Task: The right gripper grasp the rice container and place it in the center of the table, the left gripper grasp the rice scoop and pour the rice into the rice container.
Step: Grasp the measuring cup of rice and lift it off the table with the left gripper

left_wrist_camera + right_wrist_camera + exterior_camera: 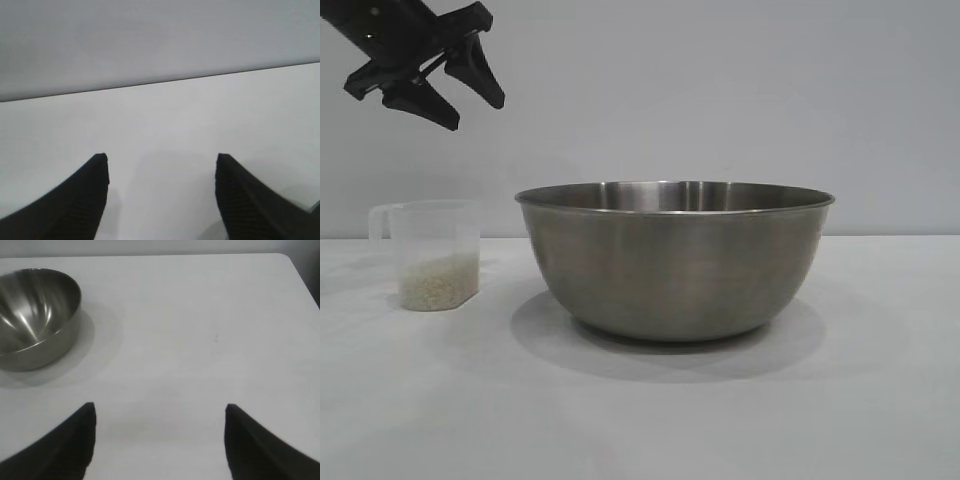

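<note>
The rice container [675, 258], a large steel bowl, stands upright on the white table [640, 420] near its middle; it also shows empty in the right wrist view [35, 315]. To its left stands the rice scoop [435, 253], a clear plastic cup with its handle facing away from the bowl and rice [438, 280] in its bottom. My left gripper [475, 100] hangs open in the air high above the scoop, holding nothing; in its own view [162, 160] only bare table lies between the jaws. My right gripper [160, 407] is open over bare table, well away from the bowl.
A plain grey wall [720, 90] backs the table. In the right wrist view the table's far corner [285, 260] shows. Bare tabletop lies in front of and to the right of the bowl.
</note>
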